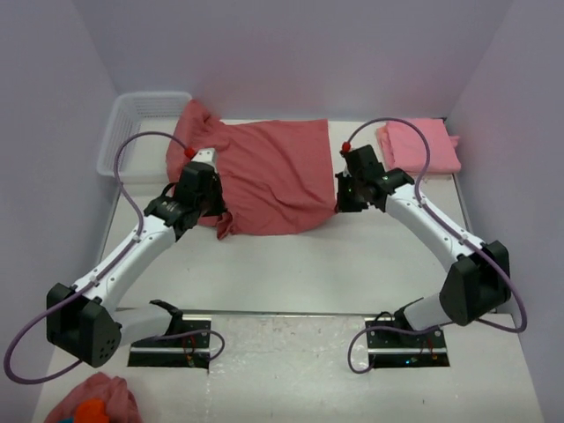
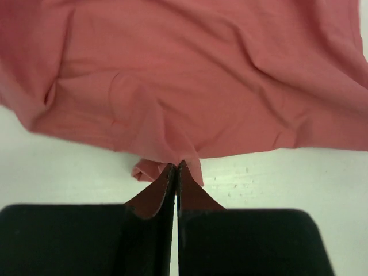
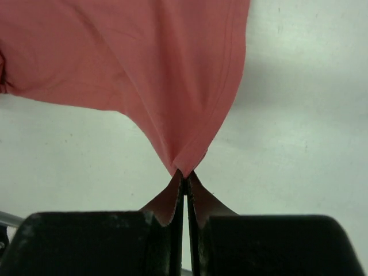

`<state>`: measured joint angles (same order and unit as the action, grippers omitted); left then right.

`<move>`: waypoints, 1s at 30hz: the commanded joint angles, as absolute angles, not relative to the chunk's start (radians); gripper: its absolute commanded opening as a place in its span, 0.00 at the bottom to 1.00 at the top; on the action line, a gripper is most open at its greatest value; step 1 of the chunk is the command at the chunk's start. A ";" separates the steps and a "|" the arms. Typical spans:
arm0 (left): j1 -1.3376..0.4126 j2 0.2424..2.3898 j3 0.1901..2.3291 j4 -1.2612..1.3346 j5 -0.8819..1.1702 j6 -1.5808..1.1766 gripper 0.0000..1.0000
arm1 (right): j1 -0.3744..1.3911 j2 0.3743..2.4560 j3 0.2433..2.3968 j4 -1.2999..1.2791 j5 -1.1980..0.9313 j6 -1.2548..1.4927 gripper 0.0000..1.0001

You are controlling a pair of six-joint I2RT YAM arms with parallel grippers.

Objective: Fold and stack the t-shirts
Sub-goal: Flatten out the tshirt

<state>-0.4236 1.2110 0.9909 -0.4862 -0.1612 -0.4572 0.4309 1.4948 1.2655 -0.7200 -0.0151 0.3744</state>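
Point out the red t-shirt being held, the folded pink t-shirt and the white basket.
red t-shirt [image 1: 273, 172]: top view, middle of the spread cloth.
folded pink t-shirt [image 1: 421, 147]: top view, centre of its upper face.
white basket [image 1: 113, 137]: top view, left wall.

Rose-red t-shirt spread on bench between left pincer and right pincer; folded salmon t-shirt at far-right corner.
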 commanded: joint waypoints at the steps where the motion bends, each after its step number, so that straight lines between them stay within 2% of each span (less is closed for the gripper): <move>1: -0.458 1.052 0.983 -0.543 -0.207 -0.641 0.00 | 0.445 1.310 1.180 -0.732 0.055 0.520 0.00; 10: -0.523 0.957 0.931 -0.647 -0.248 -0.669 0.00 | 0.414 1.184 0.991 -0.732 0.337 0.607 0.00; 14: -0.525 0.965 0.956 -0.682 -0.261 -0.670 0.00 | 0.379 1.149 0.974 -0.733 0.373 0.617 0.00; 22: -0.531 0.890 0.980 -0.898 -0.431 -0.807 0.00 | 0.351 1.049 0.861 -0.784 0.482 0.649 0.00; 30: -0.532 0.822 0.963 -0.979 -0.345 -0.862 0.00 | 0.353 0.918 0.864 -0.879 0.437 0.744 0.00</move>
